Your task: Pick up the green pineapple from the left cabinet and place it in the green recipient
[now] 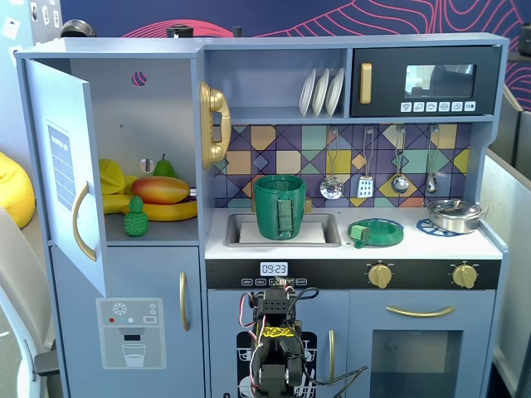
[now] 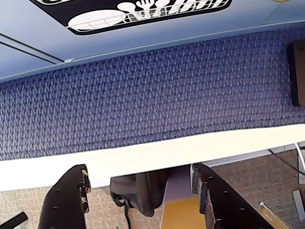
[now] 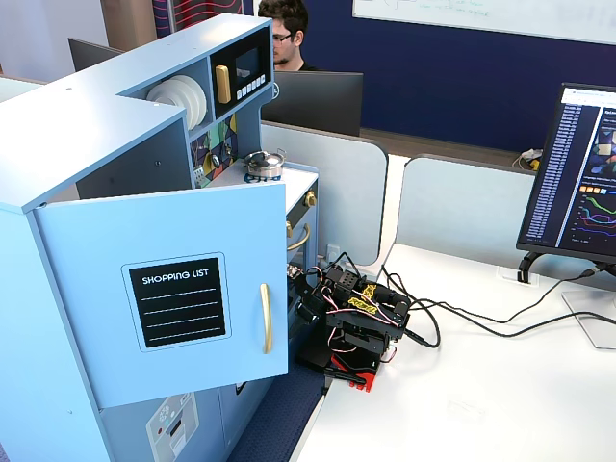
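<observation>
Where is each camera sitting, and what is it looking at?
A fixed view: in front of the toy kitchen, facing it; the green pineapple in the left cabinet, the green recipient, the folded arm below.
Wrist view: on the arm, looking down past open jaws at blue carpet.
Another fixed view: off to the side, higher up.
Both fixed views share the arm.

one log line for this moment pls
phase: pre-reach | gripper: open, empty, low at kitchen base | green pineapple: on shelf in left cabinet, door open | green recipient: upright in sink
</observation>
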### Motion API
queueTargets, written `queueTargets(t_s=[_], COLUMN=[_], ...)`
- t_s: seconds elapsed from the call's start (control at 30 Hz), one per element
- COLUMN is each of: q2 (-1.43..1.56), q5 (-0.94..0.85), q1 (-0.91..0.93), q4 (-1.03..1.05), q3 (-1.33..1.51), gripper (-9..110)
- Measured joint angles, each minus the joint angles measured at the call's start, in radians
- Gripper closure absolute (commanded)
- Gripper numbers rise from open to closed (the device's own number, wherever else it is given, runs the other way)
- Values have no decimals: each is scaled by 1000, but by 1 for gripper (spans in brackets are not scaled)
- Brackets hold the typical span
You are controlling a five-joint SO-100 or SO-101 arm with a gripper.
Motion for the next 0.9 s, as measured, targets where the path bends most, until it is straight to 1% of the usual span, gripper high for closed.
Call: queueTargets(t_s=[0.23, 0.47, 0.57, 0.7, 0.83, 0.9], q2=[0, 0, -3, -31, -140, -215], q5=[-17, -20, 37, 86, 25, -15], q1=[48, 26, -74, -301, -522, -604], q4=[2, 0, -63, -331, -604, -673], q3=[0, 0, 0, -40, -144, -232], gripper=[101, 101, 101, 101, 101, 101])
